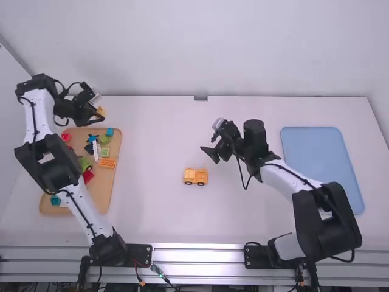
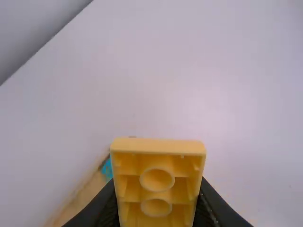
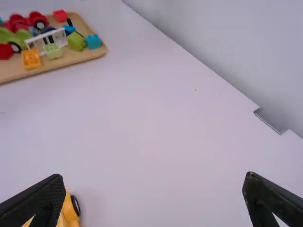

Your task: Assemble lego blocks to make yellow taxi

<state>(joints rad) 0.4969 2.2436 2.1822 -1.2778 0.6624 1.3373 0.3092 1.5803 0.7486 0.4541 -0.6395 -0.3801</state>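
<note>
Your left gripper (image 1: 100, 111) holds one yellow block (image 2: 158, 147) near the far end of one tray (image 1: 104, 193). Your right gripper (image 1: 209, 156) is wide apart. One yellow car (image 1: 196, 175), two wheels visible, sits on the table (image 1: 149, 194).

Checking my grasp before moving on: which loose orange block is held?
The block in the left gripper, hollow underside showing; the other block lies on the wooden tray.

Soft, bright light washes the white table (image 1: 152, 140) and gleams off the metal rail (image 1: 200, 254) at six o'clock in the high view, as the left wrist view catches pale glare at one, a blurred tray (image 2: 85, 198) at seven.
</note>
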